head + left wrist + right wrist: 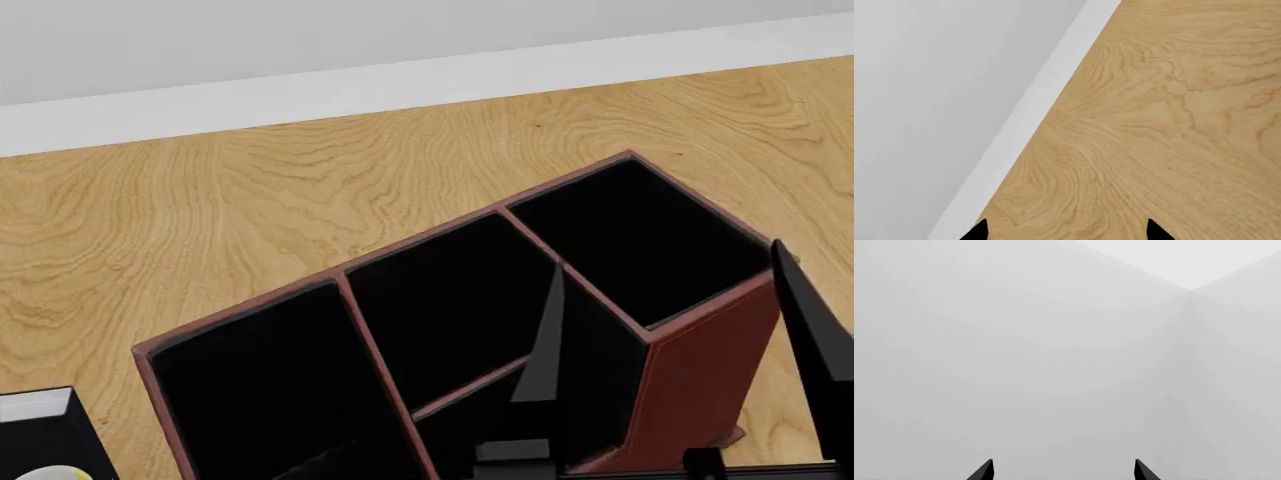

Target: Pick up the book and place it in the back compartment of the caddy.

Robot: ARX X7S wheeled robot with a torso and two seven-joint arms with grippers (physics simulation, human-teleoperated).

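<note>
The caddy (701, 370), a large red-brown box with black compartments and thin dividers, lies at an angle across the head view's middle. The book (40, 435), a small black block with a white-grey page edge on top, stands at the lower left, just left of the caddy. My right gripper (667, 255) is open, its two black fingers spread over the caddy's right end with nothing between them. In the right wrist view this gripper (1062, 470) faces only grey wall. My left gripper (1067, 230) is open over bare wood near the table's edge and is out of the head view.
A pale yellow-white rounded object (56, 472) peeks in at the bottom left, in front of the book. The wooden table (200, 220) ends in a white strip (400, 85) at the back, also seen as a white strip (1034, 105) in the left wrist view, with grey wall beyond.
</note>
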